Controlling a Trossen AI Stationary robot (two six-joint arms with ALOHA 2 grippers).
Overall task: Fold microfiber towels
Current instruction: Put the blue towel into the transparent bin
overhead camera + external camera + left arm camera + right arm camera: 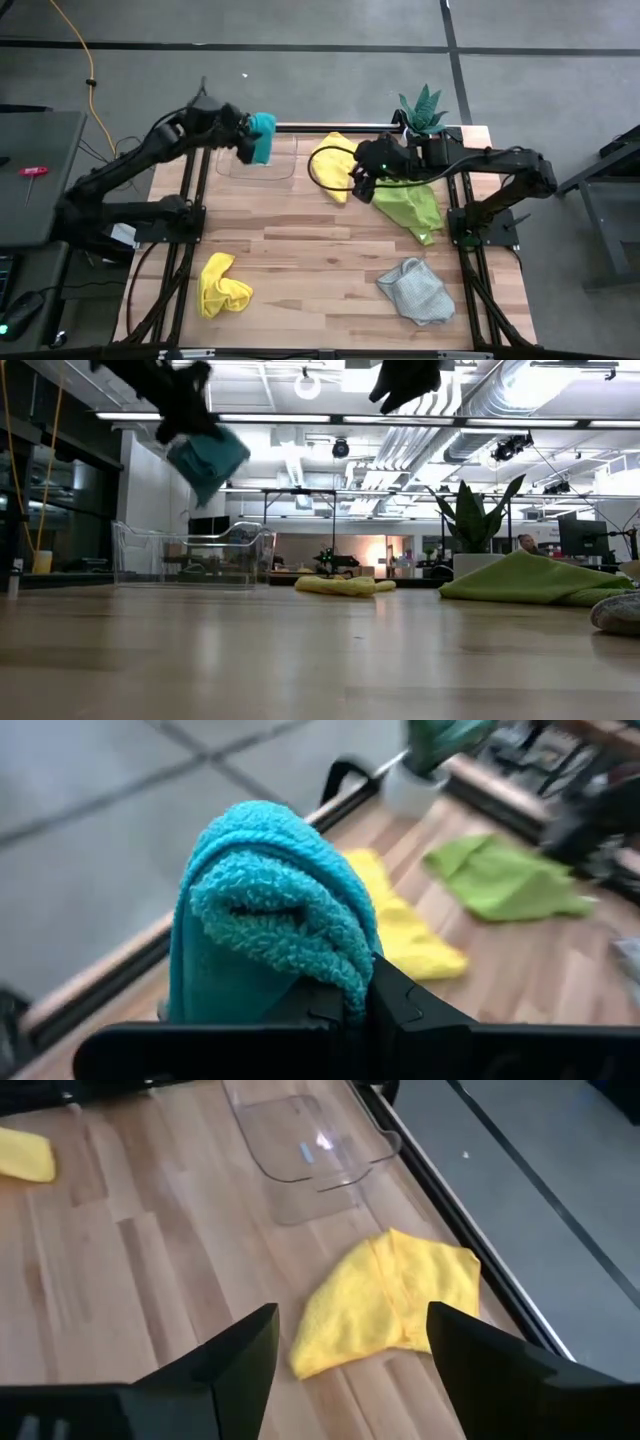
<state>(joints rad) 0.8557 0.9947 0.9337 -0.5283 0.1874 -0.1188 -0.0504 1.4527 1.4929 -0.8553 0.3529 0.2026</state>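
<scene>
My left gripper (247,137) is shut on a folded teal-blue towel (263,134), held high over the clear tray (232,166) at the table's far left; it also shows in the low view (207,458). My right gripper (350,1365) is open and empty, above a yellow towel (390,1305) that lies flat at the far middle (331,160). A lime green towel (411,206) lies at the right, a grey towel (416,291) at the near right, and a second yellow towel (222,285) lies crumpled at the near left. My left gripper pinches the teal-blue towel's folded bundle (330,975) between its two fingers, several layers together. The towel is lifted clear of the table and the tray, and it hangs tilted from the fingers in the low view.
A potted plant (424,110) stands at the far right corner, just behind my right arm. The clear tray (310,1145) sits on the table at the far edge. Bare wood (310,260) lies in the table's middle and near part.
</scene>
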